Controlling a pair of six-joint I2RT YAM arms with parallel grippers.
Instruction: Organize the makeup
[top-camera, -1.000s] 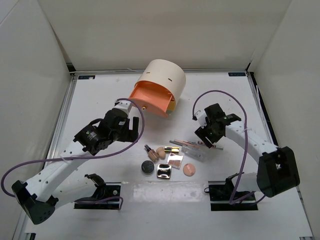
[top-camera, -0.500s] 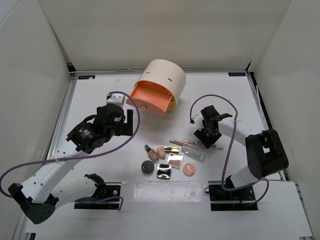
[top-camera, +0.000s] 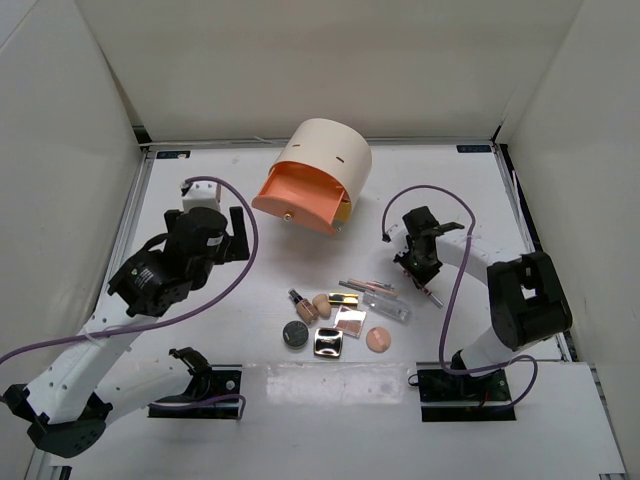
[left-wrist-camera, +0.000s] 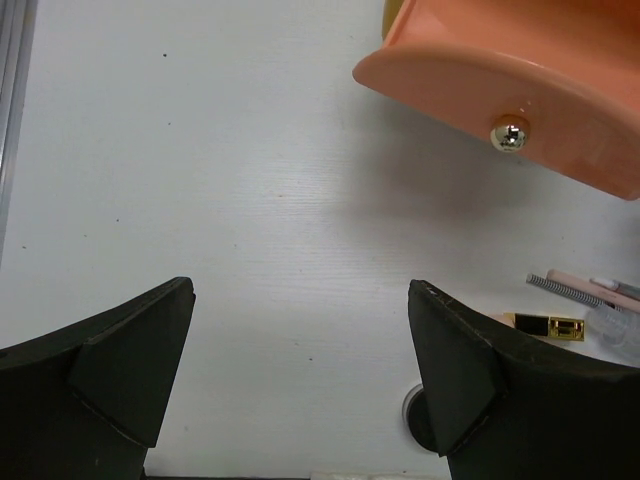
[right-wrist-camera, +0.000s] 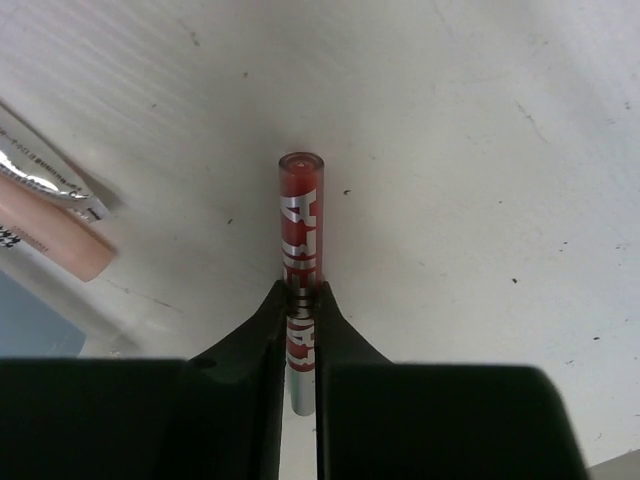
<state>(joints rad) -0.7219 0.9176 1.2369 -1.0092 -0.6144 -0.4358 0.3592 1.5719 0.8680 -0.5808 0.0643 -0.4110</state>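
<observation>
We judge the sorting barely begun; our right gripper (right-wrist-camera: 300, 312) pinches a slim red tube (right-wrist-camera: 299, 215); our left gripper (left-wrist-camera: 300, 380) gapes wide; the other makeup (top-camera: 349, 321) lies at six o'clock from the open orange drawer (top-camera: 295, 200).

Looks like a robotics lab test cell, not anybody's home: plain white table (top-camera: 240, 175) boxed in by bare white wall panels (top-camera: 320, 60), black base plates (top-camera: 205, 385) bolted to it, purple cables (top-camera: 60, 340) looping loose.
</observation>
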